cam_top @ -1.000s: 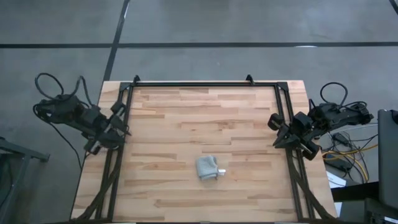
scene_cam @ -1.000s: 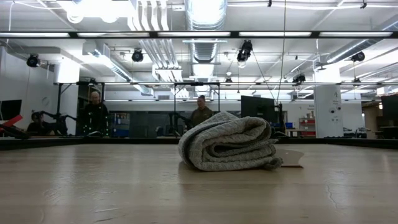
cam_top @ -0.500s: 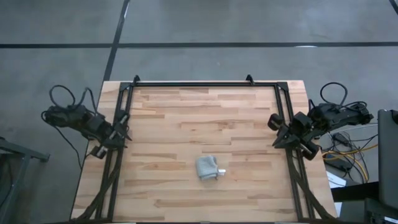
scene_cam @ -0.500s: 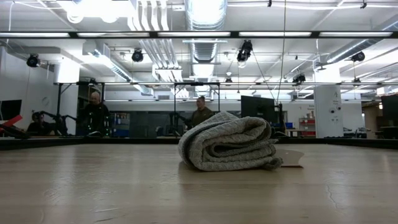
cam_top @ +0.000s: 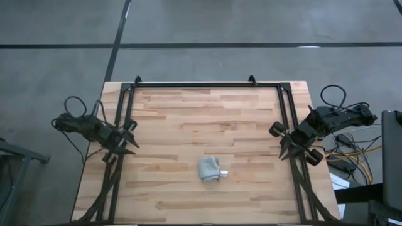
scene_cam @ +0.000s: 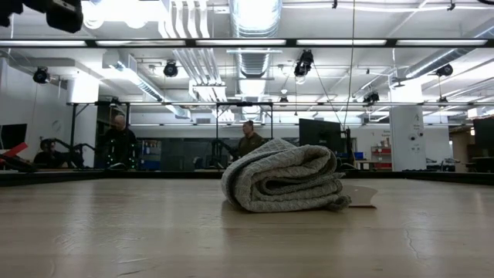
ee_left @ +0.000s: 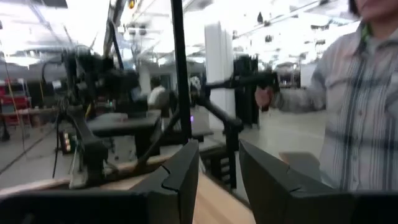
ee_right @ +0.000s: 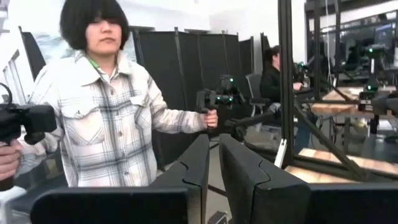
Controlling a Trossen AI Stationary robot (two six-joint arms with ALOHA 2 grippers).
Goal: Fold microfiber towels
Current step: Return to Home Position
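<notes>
The microfiber towel lies folded into a small grey-green bundle near the middle of the wooden table, toward the near edge. In the low view the towel shows several stacked layers resting on the tabletop. Its white tag sticks out on the right side. My left gripper hovers at the table's left edge, open, with nothing between its fingers. My right gripper hovers at the right edge. Its fingers stand a narrow gap apart with nothing between them. Both are far from the towel.
A black metal frame runs along the table's left, far and right edges, under both arms. A person in a plaid shirt stands on the table's near side holding control handles, also seen in the left wrist view. Cables lie right of the table.
My left gripper has sunk and swung a little toward the table's near edge and the table's inside as its arm folded down; a dark part of an arm now shows in the low view's top left corner. My right gripper has rolled somewhat in place. The towel has kept still.
</notes>
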